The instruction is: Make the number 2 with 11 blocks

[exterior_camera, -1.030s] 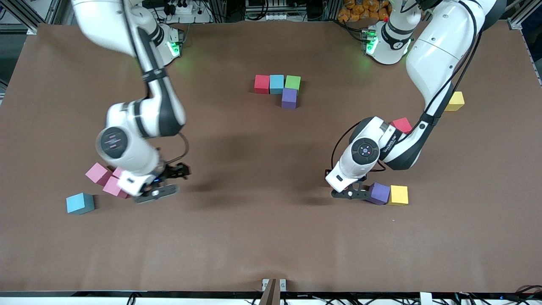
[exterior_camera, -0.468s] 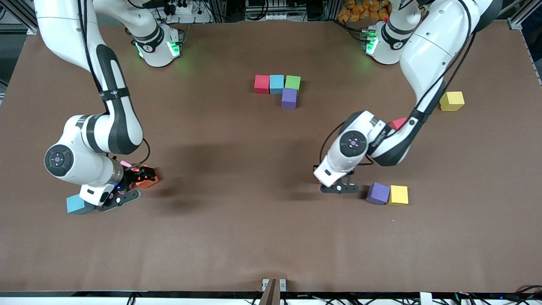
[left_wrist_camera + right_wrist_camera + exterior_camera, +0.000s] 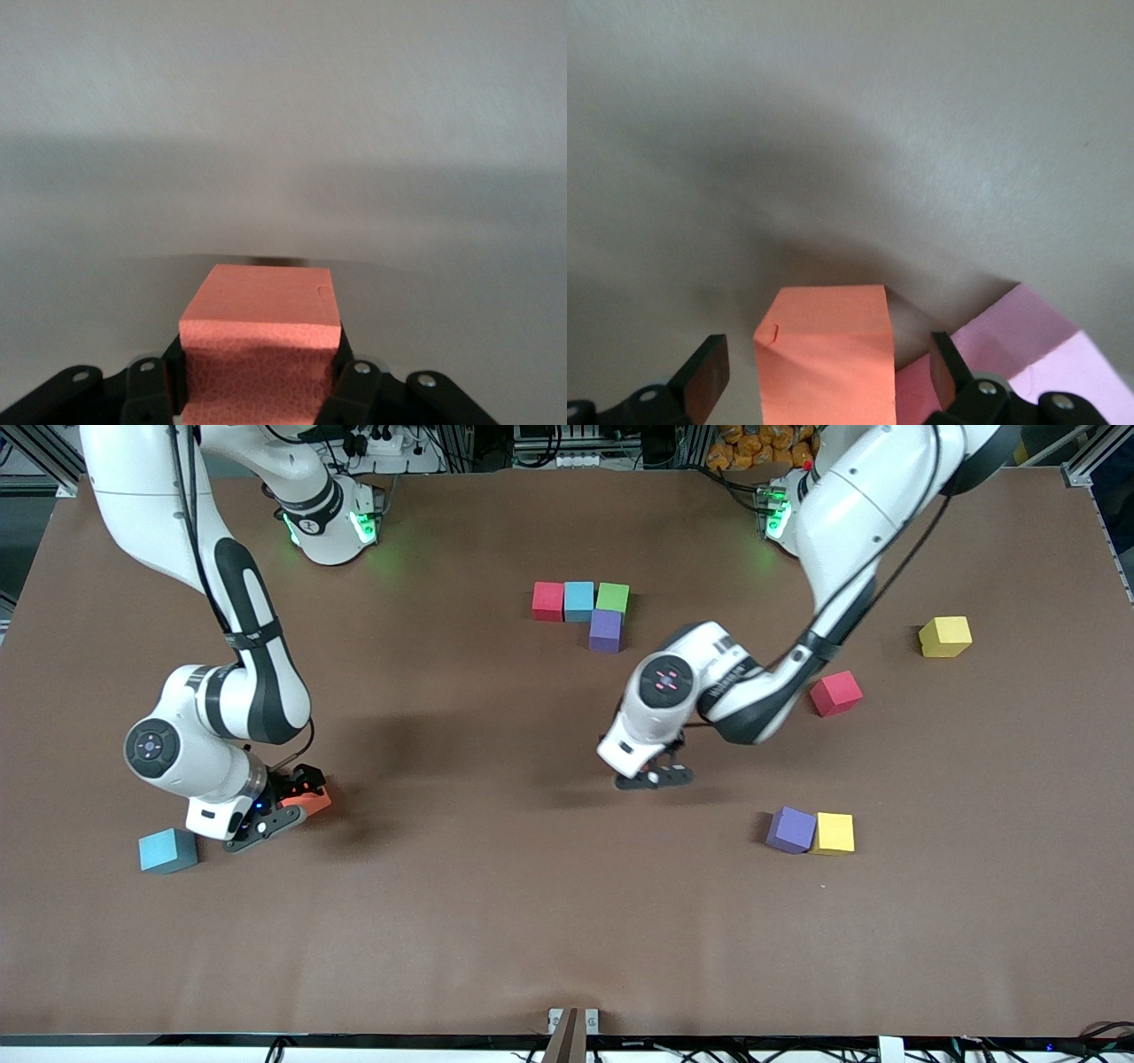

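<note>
Red (image 3: 548,600), light blue (image 3: 578,600) and green (image 3: 612,597) blocks form a row mid-table, with a purple block (image 3: 605,631) touching the green one on the side nearer the front camera. My left gripper (image 3: 654,778) hangs over bare table, shut on an orange block (image 3: 261,328). My right gripper (image 3: 288,808) is low at the right arm's end, open, its fingers (image 3: 709,376) standing either side of another orange block (image 3: 826,354) with gaps. Pink blocks (image 3: 1045,354) lie beside it.
Loose blocks: light blue (image 3: 167,850) near the right gripper, purple (image 3: 791,830) touching yellow (image 3: 834,833), red (image 3: 834,693) and yellow (image 3: 945,637) toward the left arm's end. The brown table (image 3: 496,921) has wide bare room nearer the front camera.
The left gripper left the purple and yellow pair and carried the orange block toward the mid-table group. The right arm swung toward its end and now straddles the orange block by the pink ones.
</note>
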### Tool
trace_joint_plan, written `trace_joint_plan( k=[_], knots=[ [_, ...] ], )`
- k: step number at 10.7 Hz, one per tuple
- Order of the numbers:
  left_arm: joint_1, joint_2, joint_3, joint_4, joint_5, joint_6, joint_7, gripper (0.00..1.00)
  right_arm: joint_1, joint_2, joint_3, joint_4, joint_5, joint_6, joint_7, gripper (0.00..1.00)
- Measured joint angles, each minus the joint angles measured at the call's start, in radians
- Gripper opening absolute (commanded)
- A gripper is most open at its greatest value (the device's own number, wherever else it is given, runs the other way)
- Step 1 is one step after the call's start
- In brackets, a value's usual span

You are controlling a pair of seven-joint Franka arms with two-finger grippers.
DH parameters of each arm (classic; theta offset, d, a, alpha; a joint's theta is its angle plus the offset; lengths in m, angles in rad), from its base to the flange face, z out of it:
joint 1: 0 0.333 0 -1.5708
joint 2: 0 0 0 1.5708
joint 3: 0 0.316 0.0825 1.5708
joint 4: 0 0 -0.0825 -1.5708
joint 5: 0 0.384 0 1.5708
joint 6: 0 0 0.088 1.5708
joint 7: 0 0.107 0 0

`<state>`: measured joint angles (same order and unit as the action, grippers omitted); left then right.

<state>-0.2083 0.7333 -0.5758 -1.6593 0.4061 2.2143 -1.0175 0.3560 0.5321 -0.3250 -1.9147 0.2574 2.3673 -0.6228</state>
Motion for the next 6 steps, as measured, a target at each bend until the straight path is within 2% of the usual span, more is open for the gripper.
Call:
trace_joint_plan(
  k=[4, 5, 6],
  knots=[
    [-0.052, -0.001, 0.000, -0.031, 0.000, -0.004, -0.067, 0.25, -0.004, 0.000, 0.000, -0.059, 0.067, 0.073, -0.064, 1.00],
    [-0.056, -0.007, -0.001, -0.040, 0.000, -0.004, -0.070, 0.25, -0.004, 0.000, 0.000, -0.072, 0.074, 0.090, -0.072, 0.94],
    [-0.057, -0.017, -0.005, -0.051, 0.000, -0.004, -0.071, 0.25, -0.004, 0.000, 0.001, -0.076, 0.074, 0.094, -0.077, 0.71]
  ],
)
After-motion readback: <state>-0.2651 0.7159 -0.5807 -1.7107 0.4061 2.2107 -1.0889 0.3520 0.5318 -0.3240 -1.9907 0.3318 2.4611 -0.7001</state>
